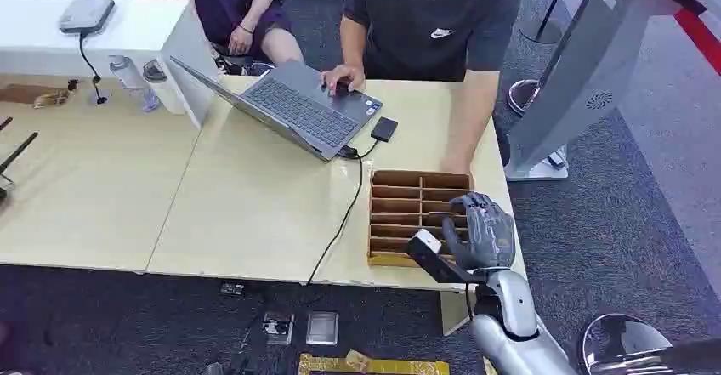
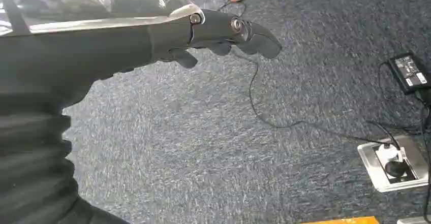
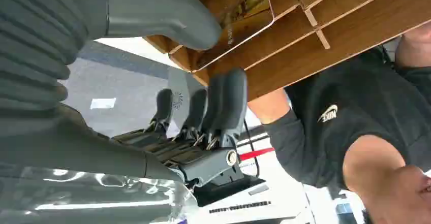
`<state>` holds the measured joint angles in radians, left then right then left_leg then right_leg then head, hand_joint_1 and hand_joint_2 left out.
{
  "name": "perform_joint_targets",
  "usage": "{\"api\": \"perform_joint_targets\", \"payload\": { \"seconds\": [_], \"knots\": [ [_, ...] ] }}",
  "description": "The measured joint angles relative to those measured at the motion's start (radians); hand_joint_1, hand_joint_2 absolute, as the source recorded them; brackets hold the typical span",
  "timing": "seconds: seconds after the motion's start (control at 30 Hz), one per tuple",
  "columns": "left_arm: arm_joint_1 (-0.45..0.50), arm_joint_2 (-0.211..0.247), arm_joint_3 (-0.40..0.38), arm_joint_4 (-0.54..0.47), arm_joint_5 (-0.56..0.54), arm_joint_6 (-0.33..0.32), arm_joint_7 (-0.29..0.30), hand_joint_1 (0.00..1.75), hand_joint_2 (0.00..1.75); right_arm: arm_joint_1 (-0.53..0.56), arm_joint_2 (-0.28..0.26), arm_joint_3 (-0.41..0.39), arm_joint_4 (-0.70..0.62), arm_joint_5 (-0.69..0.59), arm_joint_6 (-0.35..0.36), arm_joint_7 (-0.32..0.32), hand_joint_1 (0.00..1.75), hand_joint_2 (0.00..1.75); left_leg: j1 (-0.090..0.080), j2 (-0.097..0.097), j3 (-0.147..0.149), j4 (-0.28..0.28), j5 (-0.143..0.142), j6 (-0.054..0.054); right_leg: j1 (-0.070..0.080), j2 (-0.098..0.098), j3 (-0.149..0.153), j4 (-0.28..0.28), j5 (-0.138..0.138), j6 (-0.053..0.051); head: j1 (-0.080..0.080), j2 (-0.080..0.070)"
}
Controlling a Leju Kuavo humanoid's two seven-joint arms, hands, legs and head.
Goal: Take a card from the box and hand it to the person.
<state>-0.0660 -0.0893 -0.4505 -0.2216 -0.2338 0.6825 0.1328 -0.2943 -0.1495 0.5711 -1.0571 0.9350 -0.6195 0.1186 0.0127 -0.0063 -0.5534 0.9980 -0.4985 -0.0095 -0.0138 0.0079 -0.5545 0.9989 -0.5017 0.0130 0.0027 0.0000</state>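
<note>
Head view:
- Bench: pale wooden bench [image 1: 255, 213] carrying an open grey laptop [image 1: 298, 111] and a small black device [image 1: 384, 128] on a black cable [image 1: 344, 213].
- Box: brown cardboard box with slotted dividers [image 1: 408, 201], at the bench's near right corner.
- Right robot hand: grey many-fingered right robot hand [image 1: 483, 230] over the box's right end, fingers pointing down into the slots.
- Person: person in a black T-shirt [image 1: 434, 18] behind the bench, one hand on the laptop, the other arm reaching down beside the box.

Left wrist view:
- Left robot hand: dark left robot hand [image 2: 223, 31], fingers stretched out, holding nothing, above grey carpet [image 2: 203, 148].
- Floor items: black power adapter [image 2: 409, 72], floor socket [image 2: 394, 162].

Right wrist view:
- Right robot hand state: thumb [image 3: 162, 13] and dark fingers [image 3: 226, 102] apart, the edge of the box between them.
- Card: clear card with a pale rounded border [image 3: 244, 23], between the thumb and fingers over the box slots; whether the thumb touches it cannot be told.
</note>
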Motion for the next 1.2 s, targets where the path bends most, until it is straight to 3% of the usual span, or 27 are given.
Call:
{"api": "perform_joint_targets", "payload": {
  "seconds": [0.13,0.5,1.1,1.13,1.17,1.2],
  "knots": [
    [0.0,0.0,0.0,0.0,0.0,0.0,0.0,0.0,1.75,0.0,0.0,0.0,0.001,0.0,0.0,-0.002,0.72,1.75,0.0,0.0,0.0,0.0,0.0,0.0,0.0,0.0,0.0,0.0,0.0,0.0,0.0,0.0],
    [0.0,0.0,0.0,0.0,0.003,0.0,0.002,0.0,1.75,-0.001,0.003,0.001,0.004,-0.001,0.001,-0.003,0.65,1.75,0.0,0.0,0.0,0.0,0.0,0.0,0.0,0.0,0.0,0.0,0.0,0.0,0.0,0.0],
    [0.0,0.0,0.0,0.0,0.003,0.0,-0.003,0.0,1.75,-0.002,0.008,0.002,0.039,-0.013,0.01,-0.003,0.87,1.75,0.0,0.0,0.0,0.0,0.0,0.0,0.0,0.0,0.0,0.0,0.0,0.0,0.0,0.0],
    [0.0,0.0,0.0,0.0,0.003,0.0,-0.003,0.0,1.75,-0.002,0.008,0.003,0.04,-0.013,0.011,-0.003,1.05,1.75,0.0,0.0,0.0,0.0,0.0,0.0,0.0,0.0,0.0,0.0,0.0,0.0,0.0,0.0],
    [0.0,0.0,0.0,0.0,0.003,0.0,-0.004,0.0,1.75,-0.002,0.008,0.003,0.042,-0.013,0.011,-0.003,1.62,1.75,0.0,0.0,0.0,0.0,0.0,0.0,0.0,0.0,0.0,0.0,0.0,0.0,0.0,0.0],
    [0.0,0.0,0.0,0.0,0.003,0.0,-0.004,0.0,1.75,-0.002,0.008,0.003,0.043,-0.014,0.011,-0.003,1.62,1.75,0.0,0.0,0.0,0.0,0.0,0.0,0.0,0.0,0.0,0.0,0.0,0.0,0.0,0.0]
  ]
}}
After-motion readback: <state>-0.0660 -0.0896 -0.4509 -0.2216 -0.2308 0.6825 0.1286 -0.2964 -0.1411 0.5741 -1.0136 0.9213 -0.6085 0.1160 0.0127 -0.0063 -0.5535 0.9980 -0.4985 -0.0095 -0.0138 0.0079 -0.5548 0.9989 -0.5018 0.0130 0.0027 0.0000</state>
